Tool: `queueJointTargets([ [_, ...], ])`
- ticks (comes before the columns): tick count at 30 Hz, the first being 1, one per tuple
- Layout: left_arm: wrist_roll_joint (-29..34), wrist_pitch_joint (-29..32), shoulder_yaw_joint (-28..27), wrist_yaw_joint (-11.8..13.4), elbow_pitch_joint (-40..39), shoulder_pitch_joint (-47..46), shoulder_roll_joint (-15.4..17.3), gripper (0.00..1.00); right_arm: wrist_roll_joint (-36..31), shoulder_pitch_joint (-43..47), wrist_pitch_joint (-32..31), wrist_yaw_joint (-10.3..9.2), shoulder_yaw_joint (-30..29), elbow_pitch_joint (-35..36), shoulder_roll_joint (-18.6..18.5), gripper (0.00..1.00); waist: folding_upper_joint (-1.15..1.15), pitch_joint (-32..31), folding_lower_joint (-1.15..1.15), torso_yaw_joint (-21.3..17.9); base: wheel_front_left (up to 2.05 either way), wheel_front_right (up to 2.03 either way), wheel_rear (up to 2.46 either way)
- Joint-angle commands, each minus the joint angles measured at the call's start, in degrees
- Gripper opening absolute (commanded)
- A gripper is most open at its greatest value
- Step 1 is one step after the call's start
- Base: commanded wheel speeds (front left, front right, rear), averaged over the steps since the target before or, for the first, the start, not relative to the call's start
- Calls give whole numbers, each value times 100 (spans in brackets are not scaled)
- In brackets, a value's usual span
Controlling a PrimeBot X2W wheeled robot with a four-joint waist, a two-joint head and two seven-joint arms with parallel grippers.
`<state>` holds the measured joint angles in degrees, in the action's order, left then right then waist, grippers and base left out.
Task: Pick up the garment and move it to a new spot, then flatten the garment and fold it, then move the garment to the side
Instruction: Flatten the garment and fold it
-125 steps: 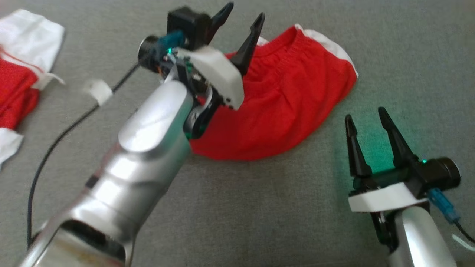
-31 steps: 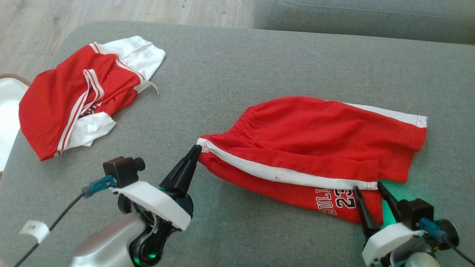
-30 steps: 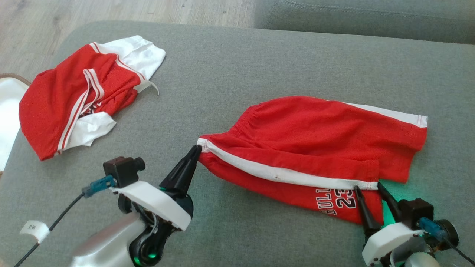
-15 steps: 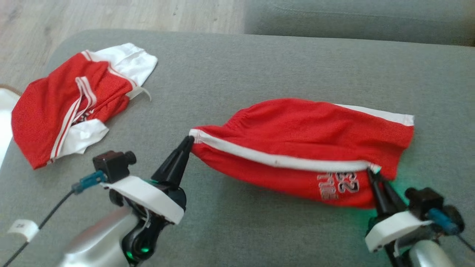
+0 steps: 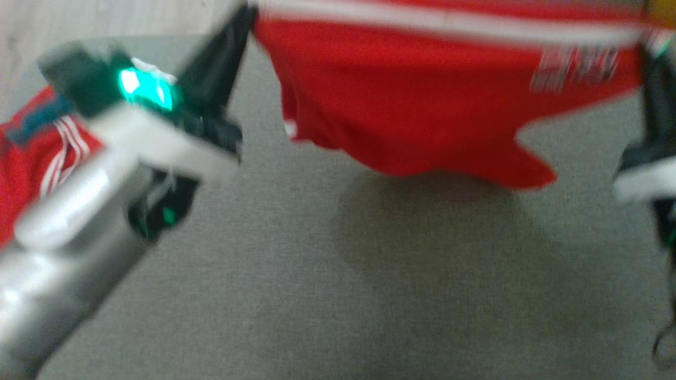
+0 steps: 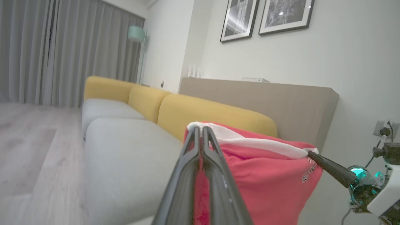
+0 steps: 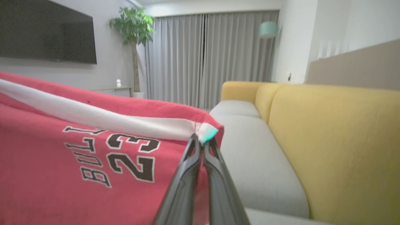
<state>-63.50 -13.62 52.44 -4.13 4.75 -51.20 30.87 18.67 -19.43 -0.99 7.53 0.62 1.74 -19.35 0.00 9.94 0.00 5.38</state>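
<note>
While aloft, one garment (image 5: 422,105), four fingers (image 6: 182,181).

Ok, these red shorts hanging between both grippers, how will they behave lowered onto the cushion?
Likely floppy: the red shorts sag below the white band, pinched at its ends by the left gripper and right gripper. Probably light, since two fingertip pinches carry them with the band nearly straight. They may crumple on the grey cushion unless kept stretched.

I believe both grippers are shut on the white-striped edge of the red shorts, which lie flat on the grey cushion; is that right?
Not quite: the red shorts hang in the air above the grey cushion, stretched between the left gripper and right gripper, both shut on the white-striped edge. The head view shows it.
</note>
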Motion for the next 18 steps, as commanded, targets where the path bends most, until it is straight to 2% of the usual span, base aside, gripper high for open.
queueJointTargets([
  [1,129,-24,-391,-40,69,-627,49,0,92,-607,-38,-4,81,92,-199,0,0,322,0,-159,0,0,0],
  [7,898,-127,-875,-216,1242,-2217,-647,0,44,-2653,301,-4,350,-848,-254,0,0,987,0,-275,0,0,0],
  [9,1183,-133,-1230,-258,1421,-2483,-893,0,-51,-3150,526,-4,391,-1219,-211,0,0,1163,0,-274,0,0,0],
  [14,1695,-136,-1751,-319,1475,-2269,-1265,0,-171,-3510,950,-4,514,-1813,-193,0,0,1305,0,-245,0,0,0],
  [18,1807,-137,-1552,-333,1305,-1316,-1322,0,-96,-2978,1177,-4,673,-2206,-146,0,0,1149,0,-234,0,0,0],
])
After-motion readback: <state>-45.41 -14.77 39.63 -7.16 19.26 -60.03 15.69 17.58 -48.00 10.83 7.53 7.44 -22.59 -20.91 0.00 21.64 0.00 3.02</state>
